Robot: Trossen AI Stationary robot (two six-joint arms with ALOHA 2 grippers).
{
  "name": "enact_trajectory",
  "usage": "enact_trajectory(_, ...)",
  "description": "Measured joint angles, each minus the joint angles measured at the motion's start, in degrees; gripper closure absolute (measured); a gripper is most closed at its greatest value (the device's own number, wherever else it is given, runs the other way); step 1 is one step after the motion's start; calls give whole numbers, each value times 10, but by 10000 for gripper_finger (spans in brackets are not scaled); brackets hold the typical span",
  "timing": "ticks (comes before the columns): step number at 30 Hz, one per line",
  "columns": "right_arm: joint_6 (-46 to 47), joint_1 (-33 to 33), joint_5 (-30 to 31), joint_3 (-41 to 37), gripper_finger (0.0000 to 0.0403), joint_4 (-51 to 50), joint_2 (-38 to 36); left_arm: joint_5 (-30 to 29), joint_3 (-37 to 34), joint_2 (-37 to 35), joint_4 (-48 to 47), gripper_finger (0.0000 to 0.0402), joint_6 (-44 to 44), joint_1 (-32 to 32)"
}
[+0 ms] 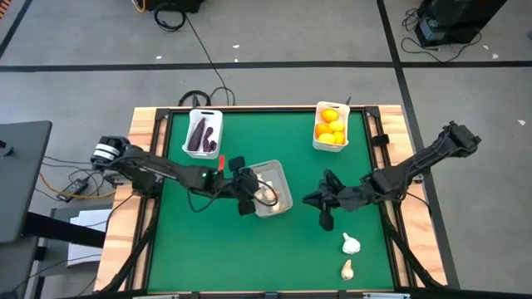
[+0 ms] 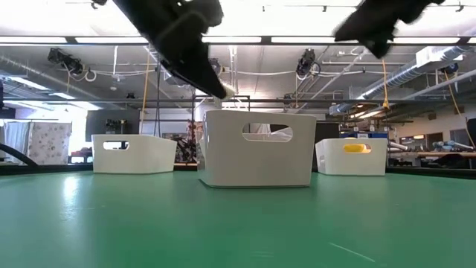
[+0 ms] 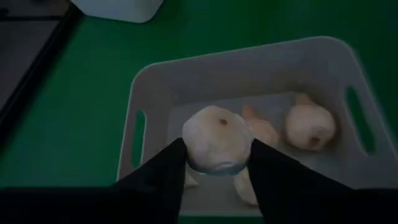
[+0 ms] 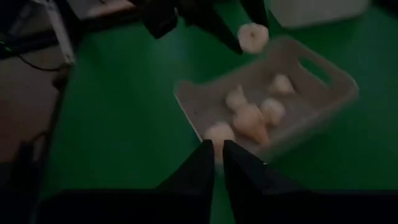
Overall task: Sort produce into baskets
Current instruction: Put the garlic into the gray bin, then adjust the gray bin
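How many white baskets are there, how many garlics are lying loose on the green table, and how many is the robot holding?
White baskets: 3
Loose garlic bulbs on the table: 2
Held garlic bulb, between the left fingers over the middle basket: 1
Total: 6

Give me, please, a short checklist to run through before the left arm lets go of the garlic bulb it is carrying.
1. Bulb in grip: ok. The left pincer is closed on a garlic bulb.
2. Bulb over the right bin: ok. It hangs above the middle basket, which already holds garlic.
3. Room inside: ok. Bare floor shows between the bulbs lying there.
4. Right pincer clear: ok. It is moving beside the basket, shut and holding nothing.
5. Drop height: cannot tell.
6. Work left: not ok. Two loose garlic bulbs lie on the green table.
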Motion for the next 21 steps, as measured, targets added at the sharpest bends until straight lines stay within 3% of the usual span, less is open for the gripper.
enact_trajectory(5,86,24,9,0,317,-111,-9,-1,0,30,1,163,2,29)
enact_trajectory(9,226,39,-11,-1,277,-223,-8,-2,0,26,-46,125,-10,40)
enact_trajectory(13,349,43,-25,-1,253,-349,-9,-4,0,1,-107,118,-51,39)
enact_trajectory(17,386,46,-47,8,252,-441,-23,-13,0,-29,-145,118,-81,24)
enact_trajectory(21,402,49,-97,29,254,-464,-41,-14,-4,-36,-160,118,-106,12)
